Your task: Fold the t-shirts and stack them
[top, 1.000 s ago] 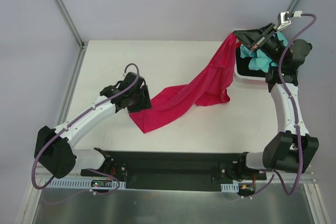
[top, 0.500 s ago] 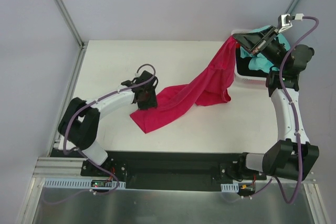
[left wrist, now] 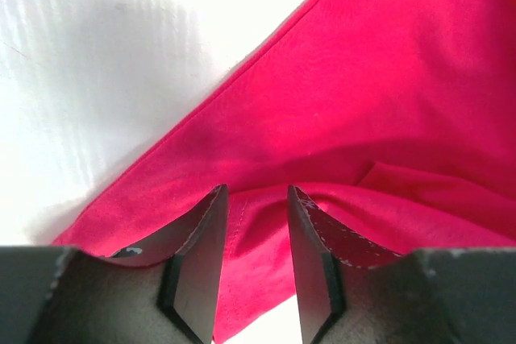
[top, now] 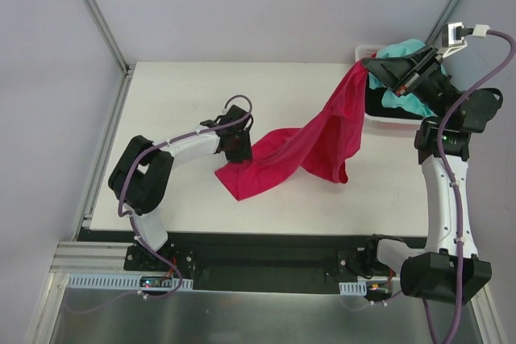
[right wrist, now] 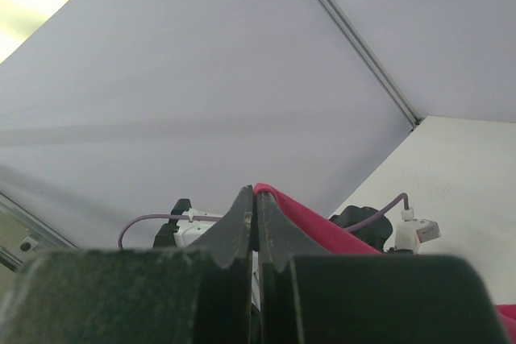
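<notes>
Pink t-shirt: soft matt cloth, fine even weave, stitched hem along the edge. Teal t-shirt: soft matt cloth too. Basket: smooth white plastic, slight gloss. Table: smooth white top, faint streaky sheen in the left wrist view. Left gripper: matt black plastic, one inner edge pitted and rough. Right gripper: dark, dull, grainy-looking.

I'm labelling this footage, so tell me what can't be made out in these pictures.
- Top view: the right arm and teal shirt cover the white basket; its other contents are partly hidden.
- Right wrist view: the right gripper blocks all but a sliver of the pink shirt.
- Left wrist view: frame edges cut off the shirt; the left gripper hides cloth beneath.
</notes>
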Motion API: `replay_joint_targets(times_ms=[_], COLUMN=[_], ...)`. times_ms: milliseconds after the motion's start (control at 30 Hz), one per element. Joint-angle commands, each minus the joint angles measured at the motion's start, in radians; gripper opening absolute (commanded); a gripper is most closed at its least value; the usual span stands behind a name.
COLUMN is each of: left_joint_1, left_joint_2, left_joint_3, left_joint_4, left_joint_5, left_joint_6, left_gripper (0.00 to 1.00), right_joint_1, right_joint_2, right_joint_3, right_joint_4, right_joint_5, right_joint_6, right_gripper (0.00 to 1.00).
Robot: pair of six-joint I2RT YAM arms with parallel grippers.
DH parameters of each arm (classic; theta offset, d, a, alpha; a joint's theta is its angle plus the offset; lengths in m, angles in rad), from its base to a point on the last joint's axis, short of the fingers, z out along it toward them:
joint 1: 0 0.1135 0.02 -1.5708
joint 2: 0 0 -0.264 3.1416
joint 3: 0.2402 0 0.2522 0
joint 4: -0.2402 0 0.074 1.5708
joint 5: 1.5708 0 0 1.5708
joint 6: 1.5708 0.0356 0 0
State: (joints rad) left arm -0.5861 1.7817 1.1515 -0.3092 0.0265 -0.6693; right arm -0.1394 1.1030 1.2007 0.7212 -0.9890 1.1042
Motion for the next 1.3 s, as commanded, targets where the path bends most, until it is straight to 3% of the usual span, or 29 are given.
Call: replay_joint_targets(times_ms=[0, 133, 300, 467, 567, 600, 633, 900, 1267], left_joint_1=[-0.024, -0.040, -0.063, -0.086, -0.104, -0.106, -0.106, -0.104, 0.037], left_joint_2=[-0.028, -0.027, 0.005, 0.021, 0.028, 0.025, 0.022, -0.077, -0.231], left_joint_3=[-0.053, -0.093, -0.095, -0.081, -0.079, -0.081, -0.084, -0.032, 0.091], left_joint_4=[0.027, 0.050, 0.067, 0.073, 0.070, 0.070, 0.070, -0.048, -0.221], left_joint_5=[0.016, 0.021, 0.020, 0.021, 0.018, 0.018, 0.019, -0.089, -0.181], left_joint_6=[-0.032, -0.053, -0.062, -0.075, -0.082, -0.084, -0.084, -0.033, 0.080], left_gripper=[0.34, 0.42, 0.45, 0.31, 0.13, 0.02, 0.00, 0.00, 0.00], right_joint_1=[0.014, 0.032, 0.040, 0.040, 0.040, 0.040, 0.041, 0.043, 0.052], right_joint_2=[0.014, 0.008, -0.005, -0.003, 0.000, -0.003, -0.002, -0.014, 0.011], right_joint_3=[0.028, 0.011, 0.014, 0.039, 0.043, 0.042, 0.040, 0.031, 0.051], right_joint_4=[0.060, 0.064, 0.040, 0.029, 0.027, 0.027, 0.029, 0.017, 0.020], right_joint_5=[0.015, 0.015, 0.007, 0.010, 0.013, 0.013, 0.013, 0.018, 0.035], right_joint_6=[0.029, 0.025, 0.005, 0.000, 0.003, 0.002, 0.000, -0.017, -0.029], right_gripper=[0.01, 0.01, 0.01, 0.01, 0.01, 0.01, 0.01, 0.01, 0.01])
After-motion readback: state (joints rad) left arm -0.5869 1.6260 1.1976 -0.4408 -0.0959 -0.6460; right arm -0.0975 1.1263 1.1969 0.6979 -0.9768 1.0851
